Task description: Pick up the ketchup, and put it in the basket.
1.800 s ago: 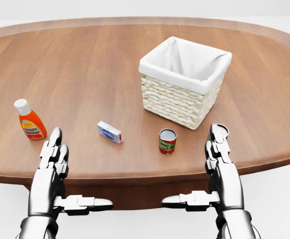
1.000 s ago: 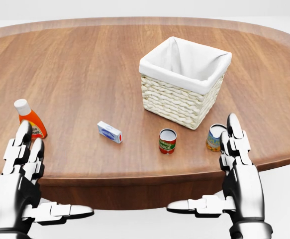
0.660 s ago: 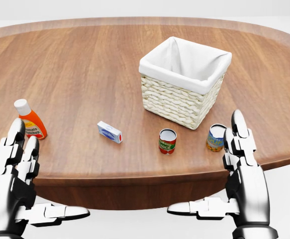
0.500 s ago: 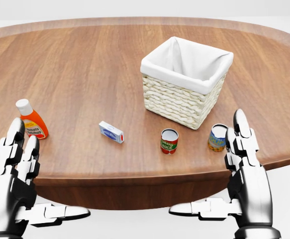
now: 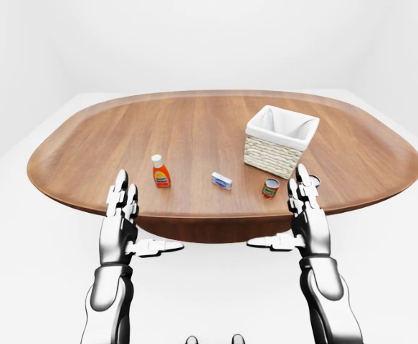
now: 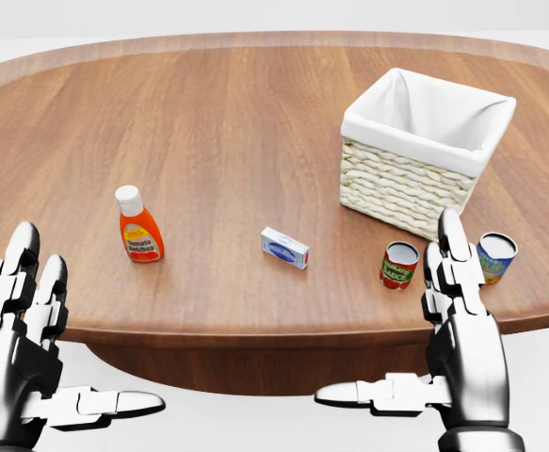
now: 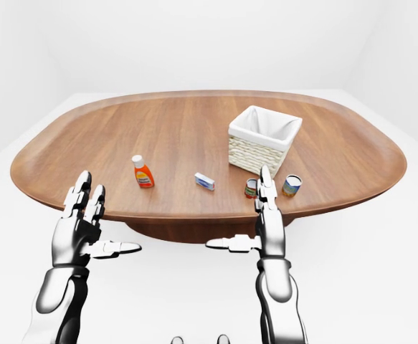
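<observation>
The ketchup (image 6: 139,227), an orange bottle with a white cap, stands upright on the oval wooden table (image 6: 208,113) at the left of the head view. The wicker basket (image 6: 415,188) with a white cloth lining stands at the upper right. My left hand (image 6: 29,348) is open, low at the bottom left, below and left of the ketchup and apart from it. My right hand (image 6: 444,330) is open at the bottom right, below the basket. Both hands are empty and hang off the table's near edge.
A small blue and white box (image 6: 285,248) lies between the ketchup and the basket. A red-labelled can (image 6: 398,266) and a blue and yellow can (image 6: 495,258) stand below the basket, close to my right hand. White floor surrounds the table.
</observation>
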Robot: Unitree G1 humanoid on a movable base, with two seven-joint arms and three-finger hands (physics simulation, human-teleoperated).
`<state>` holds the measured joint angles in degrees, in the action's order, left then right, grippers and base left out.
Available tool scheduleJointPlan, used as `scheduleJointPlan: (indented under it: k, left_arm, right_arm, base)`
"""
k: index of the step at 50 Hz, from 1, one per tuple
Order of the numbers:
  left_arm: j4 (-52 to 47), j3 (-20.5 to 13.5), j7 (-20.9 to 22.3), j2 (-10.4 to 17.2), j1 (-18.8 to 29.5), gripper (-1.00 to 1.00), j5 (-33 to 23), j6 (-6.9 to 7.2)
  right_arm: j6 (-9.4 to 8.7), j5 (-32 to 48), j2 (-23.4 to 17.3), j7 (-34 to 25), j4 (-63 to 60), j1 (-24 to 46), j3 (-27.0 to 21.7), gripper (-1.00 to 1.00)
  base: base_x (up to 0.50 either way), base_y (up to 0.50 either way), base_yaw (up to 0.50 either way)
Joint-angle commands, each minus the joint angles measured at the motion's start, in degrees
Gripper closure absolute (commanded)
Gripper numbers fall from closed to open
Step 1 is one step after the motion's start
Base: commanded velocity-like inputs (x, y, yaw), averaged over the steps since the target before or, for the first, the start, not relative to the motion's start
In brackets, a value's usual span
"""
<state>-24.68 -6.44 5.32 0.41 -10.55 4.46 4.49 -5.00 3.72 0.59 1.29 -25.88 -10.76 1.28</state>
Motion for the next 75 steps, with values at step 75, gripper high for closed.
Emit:
scheduleJointPlan:
  k: [75]
  left_arm:
    - [-4.5,-3.6,-0.4,-0.4,0.2,-1.00,2.7,0.51]
  right_arm:
    - [0.00,-1.7,-0.2,1.4,-0.7,0.7,-0.9,-1.00]
  base:
    - [0.32,0.00,0.00]
